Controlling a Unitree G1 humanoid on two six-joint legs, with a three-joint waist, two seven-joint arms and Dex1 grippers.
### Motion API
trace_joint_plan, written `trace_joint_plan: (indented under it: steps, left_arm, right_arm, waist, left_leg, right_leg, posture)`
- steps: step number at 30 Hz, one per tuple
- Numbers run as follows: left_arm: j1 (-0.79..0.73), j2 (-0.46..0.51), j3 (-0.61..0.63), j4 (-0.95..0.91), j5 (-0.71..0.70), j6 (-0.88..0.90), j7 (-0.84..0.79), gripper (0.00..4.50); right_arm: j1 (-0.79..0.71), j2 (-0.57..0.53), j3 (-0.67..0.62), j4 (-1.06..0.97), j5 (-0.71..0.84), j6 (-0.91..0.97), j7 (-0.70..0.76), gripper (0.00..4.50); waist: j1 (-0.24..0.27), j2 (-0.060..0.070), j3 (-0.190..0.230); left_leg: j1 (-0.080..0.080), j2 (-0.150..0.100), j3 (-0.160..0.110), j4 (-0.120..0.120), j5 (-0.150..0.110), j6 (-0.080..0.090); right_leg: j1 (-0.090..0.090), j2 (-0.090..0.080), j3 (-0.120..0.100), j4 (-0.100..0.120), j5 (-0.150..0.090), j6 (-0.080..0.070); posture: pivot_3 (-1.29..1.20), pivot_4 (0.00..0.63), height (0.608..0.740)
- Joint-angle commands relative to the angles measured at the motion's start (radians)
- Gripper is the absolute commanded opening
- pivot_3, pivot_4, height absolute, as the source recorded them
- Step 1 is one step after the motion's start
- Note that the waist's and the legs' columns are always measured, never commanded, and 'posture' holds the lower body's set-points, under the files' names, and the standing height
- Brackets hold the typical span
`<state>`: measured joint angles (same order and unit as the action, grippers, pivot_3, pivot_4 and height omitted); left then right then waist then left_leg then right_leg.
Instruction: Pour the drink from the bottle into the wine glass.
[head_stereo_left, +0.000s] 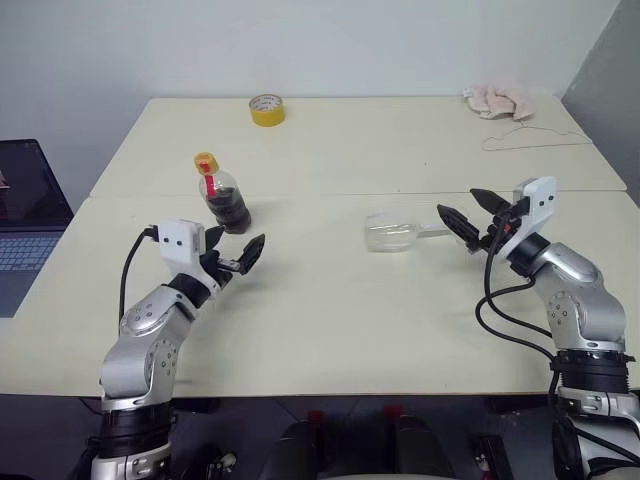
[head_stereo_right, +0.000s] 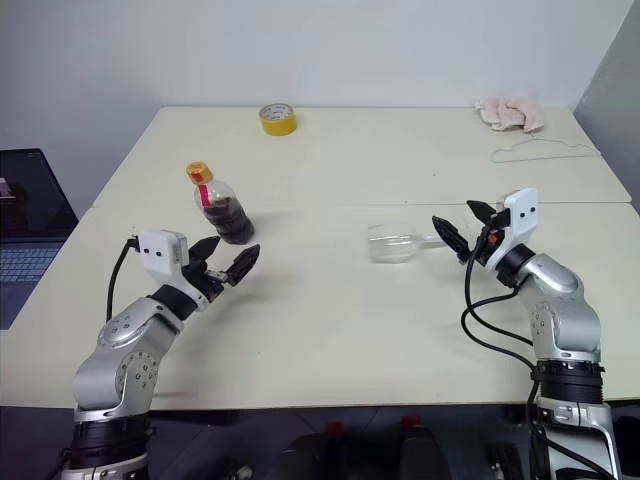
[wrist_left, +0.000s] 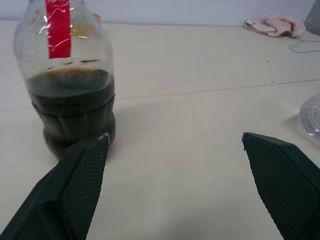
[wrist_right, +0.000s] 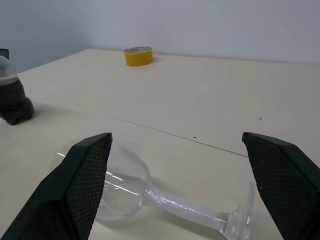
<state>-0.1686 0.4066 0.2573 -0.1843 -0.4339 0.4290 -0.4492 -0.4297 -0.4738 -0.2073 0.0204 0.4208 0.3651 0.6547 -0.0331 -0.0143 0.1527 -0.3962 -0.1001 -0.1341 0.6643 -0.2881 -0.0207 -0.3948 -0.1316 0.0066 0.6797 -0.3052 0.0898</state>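
The bottle (head_stereo_left: 222, 195) stands upright on the cream table (head_stereo_left: 330, 330), left of centre, with a yellow cap, a red label strip and dark drink (wrist_left: 72, 107) filling its lower part. My left gripper (head_stereo_left: 236, 252) is open just in front of it, apart from it. The wine glass (head_stereo_left: 392, 232) lies on its side right of centre, bowl to the left, foot toward my right gripper (head_stereo_left: 470, 213). That gripper is open, its fingers spread on either side of the foot (wrist_right: 240, 220) without touching it.
A yellow tape roll (head_stereo_left: 266, 109) sits at the table's far edge. A pink cloth (head_stereo_left: 500, 100) and a thin wire hanger (head_stereo_left: 535, 140) lie at the far right. A laptop (head_stereo_left: 25, 215) stands off the table's left side.
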Motion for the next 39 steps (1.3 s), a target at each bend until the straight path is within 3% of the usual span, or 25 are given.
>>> trace_joint_plan:
  steps: [1,6,18,39]
  left_arm:
    - [0.003,0.034,0.058,-0.034,-0.02,-0.025,-0.011,4.5]
    - [-0.067,0.043,0.1,0.037,-0.016,-0.049,0.019,4.5]
    - [-0.19,-0.001,0.006,0.192,0.147,-0.164,0.117,4.5]
    - [-0.404,-0.05,-0.015,0.532,0.208,-0.312,0.176,4.5]
  right_arm:
    - [-0.007,-0.021,0.003,-0.05,0.02,0.011,0.024,4.46]
    - [-0.018,-0.041,0.058,-0.146,0.044,0.06,0.08,4.46]
    - [-0.021,-0.009,0.177,-0.255,0.025,0.119,0.055,4.46]
    - [-0.007,0.017,0.179,-0.297,0.04,0.147,0.01,4.46]
  waist:
    - [0.0,0.0,0.0]
    - [0.001,0.0,0.0]
    - [0.001,-0.001,0.0]
    - [0.001,-0.001,0.0]
  left_leg:
    - [0.0,0.0,0.0,0.0,0.0,0.0]
    - [0.0,0.0,0.0,0.0,0.0,0.0]
    - [0.0,0.0,-0.001,0.001,0.0,0.0]
    - [-0.001,-0.001,-0.001,0.001,0.0,0.0]
  right_leg:
    - [0.0,0.0,0.0,0.0,0.0,0.0]
    - [0.0,0.0,0.0,0.0,0.0,0.0]
    - [0.0,0.0,-0.001,0.0,0.0,0.0]
    - [0.0,0.0,-0.002,0.0,0.0,0.0]
  posture:
    - [0.0,0.15,0.74]
    - [0.0,0.15,0.74]
    - [0.0,0.15,0.74]
    - [0.0,0.15,0.74]
